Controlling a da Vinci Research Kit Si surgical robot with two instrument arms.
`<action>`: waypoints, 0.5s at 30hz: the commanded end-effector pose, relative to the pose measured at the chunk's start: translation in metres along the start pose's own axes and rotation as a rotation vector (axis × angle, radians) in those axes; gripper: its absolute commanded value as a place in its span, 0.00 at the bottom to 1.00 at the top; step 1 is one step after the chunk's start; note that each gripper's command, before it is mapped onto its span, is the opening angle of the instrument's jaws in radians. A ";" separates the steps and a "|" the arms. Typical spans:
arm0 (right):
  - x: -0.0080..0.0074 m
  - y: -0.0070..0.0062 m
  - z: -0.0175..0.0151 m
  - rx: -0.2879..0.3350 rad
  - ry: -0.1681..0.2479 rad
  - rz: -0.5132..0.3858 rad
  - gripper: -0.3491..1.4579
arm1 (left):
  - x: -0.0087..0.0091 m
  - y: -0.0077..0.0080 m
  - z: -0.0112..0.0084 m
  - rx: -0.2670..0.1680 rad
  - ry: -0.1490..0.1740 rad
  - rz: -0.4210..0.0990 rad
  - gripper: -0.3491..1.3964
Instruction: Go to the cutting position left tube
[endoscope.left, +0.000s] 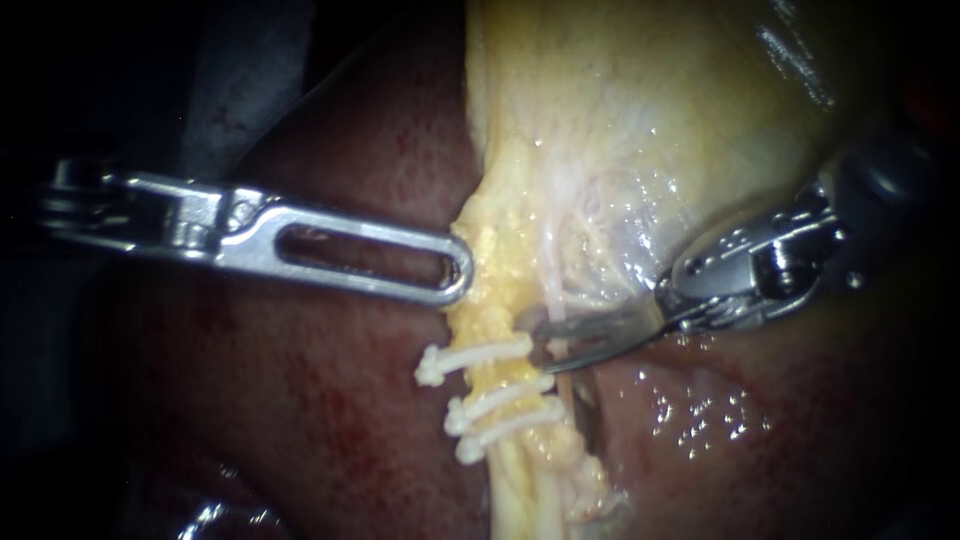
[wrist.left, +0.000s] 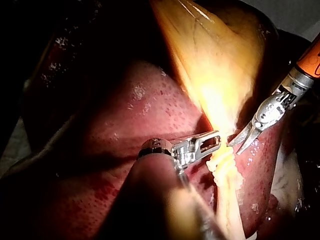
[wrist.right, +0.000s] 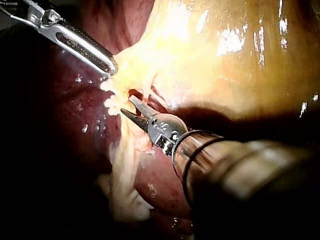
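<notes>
While yellow tissue (endoscope.left: 500, 290) is gripped by the left instrument (endoscope.left: 458, 270), the top clip (endoscope.left: 475, 358) could be nicked if the right instrument (endoscope.left: 540, 345), jaws narrowly apart, is steered low.

Endoscope: close over the tissue, looking down on the tube (endoscope.left: 515, 490) and its clips (endoscope.left: 480, 360), liver (endoscope.left: 330, 420) to one side, gallbladder (endoscope.left: 620, 120) above; left instrument (endoscope.left: 457, 268) entering from the left, right instrument (endoscope.left: 537, 345) from the right. Left wrist view: farther back, looking along its own shaft toward the same tube; right instrument beyond it. Right wrist view: very near, looking along its shaft from the opposite side, facing the left instrument. Shared by all three: both tips, tube, clips.
</notes>
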 end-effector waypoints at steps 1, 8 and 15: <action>0.0000 0.0000 0.0002 0.001 -0.001 -0.001 0.27 | 0.0000 -0.0001 0.0000 0.000 -0.001 0.000 0.00; -0.0001 0.0000 0.0012 0.006 -0.004 0.003 0.26 | 0.0000 -0.0002 0.0002 -0.001 -0.002 0.000 0.00; -0.0002 0.0000 0.0022 0.014 -0.009 0.005 0.26 | 0.0000 -0.0003 0.0002 -0.001 -0.002 -0.001 0.00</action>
